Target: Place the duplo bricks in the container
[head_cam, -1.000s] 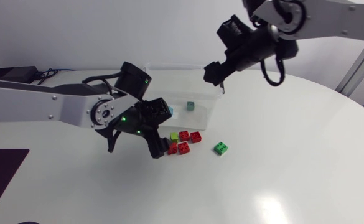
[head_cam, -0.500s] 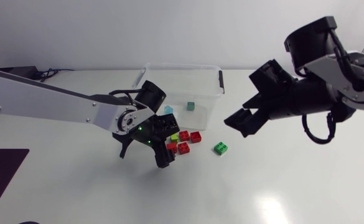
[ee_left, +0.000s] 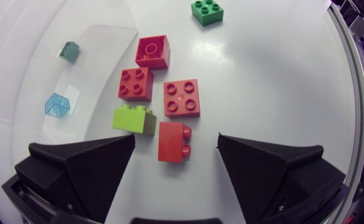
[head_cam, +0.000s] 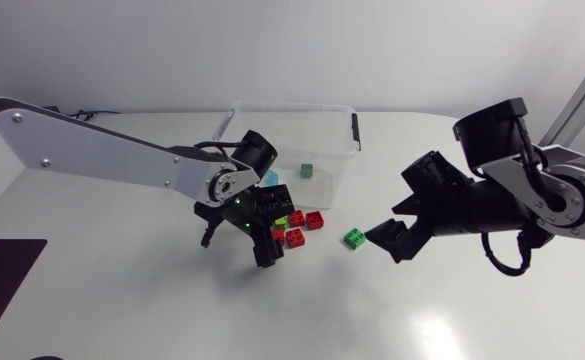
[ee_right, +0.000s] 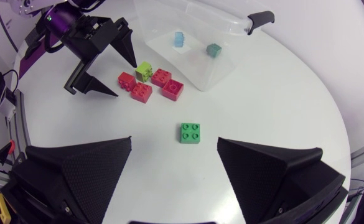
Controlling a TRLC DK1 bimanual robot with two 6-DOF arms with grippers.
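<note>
All the loose bricks are of hard, glossy plastic with rounded studs. You have four red bricks (ee_left: pixel 182 98) close together on the white, shiny table (head_cam: pixel 472 320). Two of them show four studs upward, one shows a single large round hollow, and one lies tipped on its side. This tipped one is between the matte black wedge fingers of your left gripper (head_cam: pixel 236 250), which are spread wide and touch nothing. One lime brick (ee_left: pixel 135 119) lies just beside it, also on its side.

One green brick (ee_right: pixel 190 132), square with four studs, sits apart from the cluster. It is just ahead of your right gripper (ee_right: pixel 175 142), whose fingers also stand wide apart and hold nothing.

The container (head_cam: pixel 292 106) is a clear, thin-walled plastic box just behind the red cluster, with a black clip (ee_right: pixel 259 17) at its rim. Inside it you have two small pieces, a teal cube (ee_left: pixel 70 51) and a light blue cube (ee_left: pixel 57 104) that looks translucent. They are too small to tell if they have studs.

From the head view, the left gripper hides part of the cluster. From the left wrist view, the container shows at the upper left with both cubes inside.
</note>
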